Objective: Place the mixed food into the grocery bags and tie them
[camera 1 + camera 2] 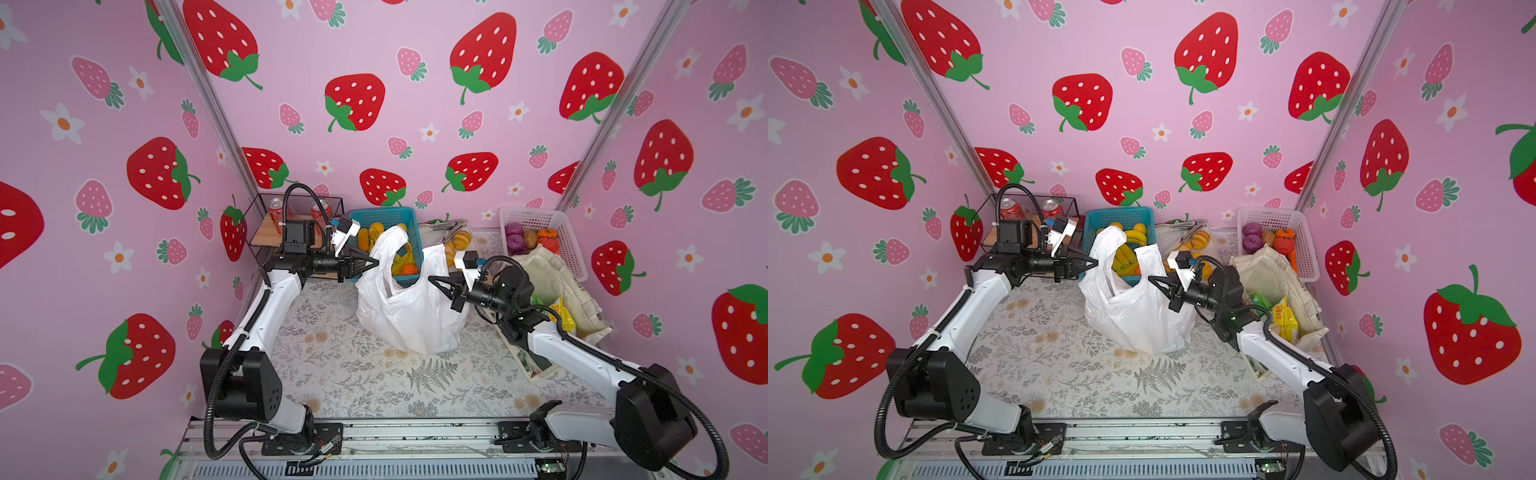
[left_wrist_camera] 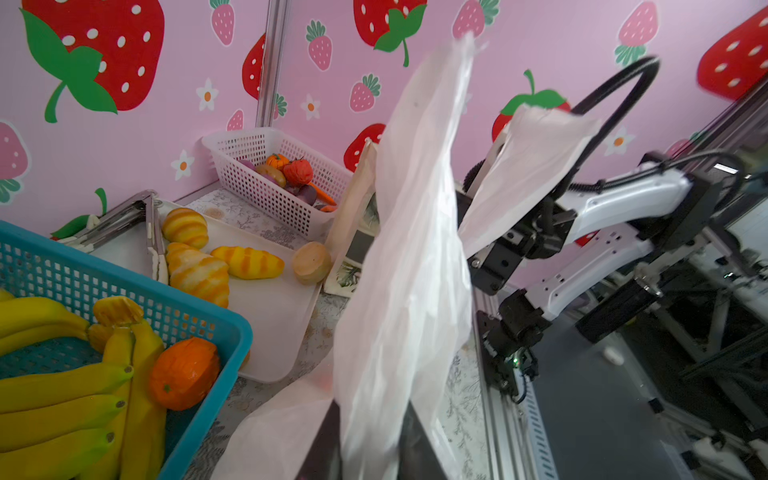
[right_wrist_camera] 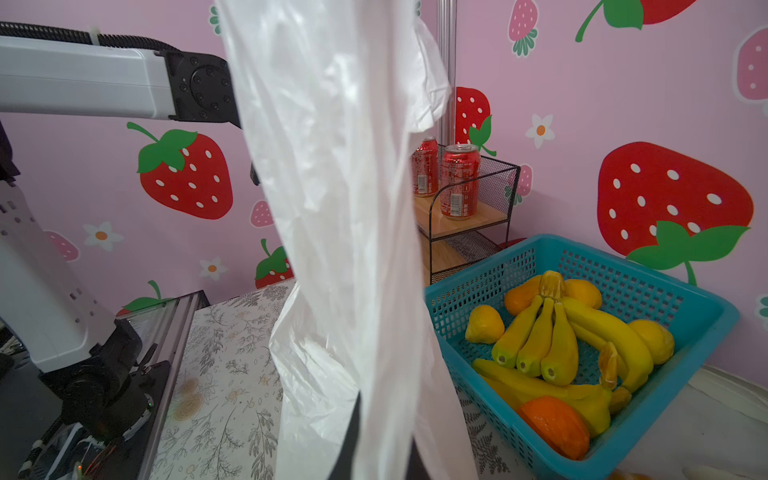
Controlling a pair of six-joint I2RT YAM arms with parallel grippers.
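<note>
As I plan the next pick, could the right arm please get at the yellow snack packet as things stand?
Probably not: the right gripper is shut on a handle of the white plastic bag, and the yellow snack packet lies back beside that arm's elbow; it would need to release and fold back.

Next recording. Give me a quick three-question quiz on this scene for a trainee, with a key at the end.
1. True or false: the bananas lie in the blue basket.
2. How many cans stand on the wire shelf? A one, B two, C three.
3. What is the right gripper clamped on?

Key: 1 true; 2 B; 3 a handle of the white bag.
</note>
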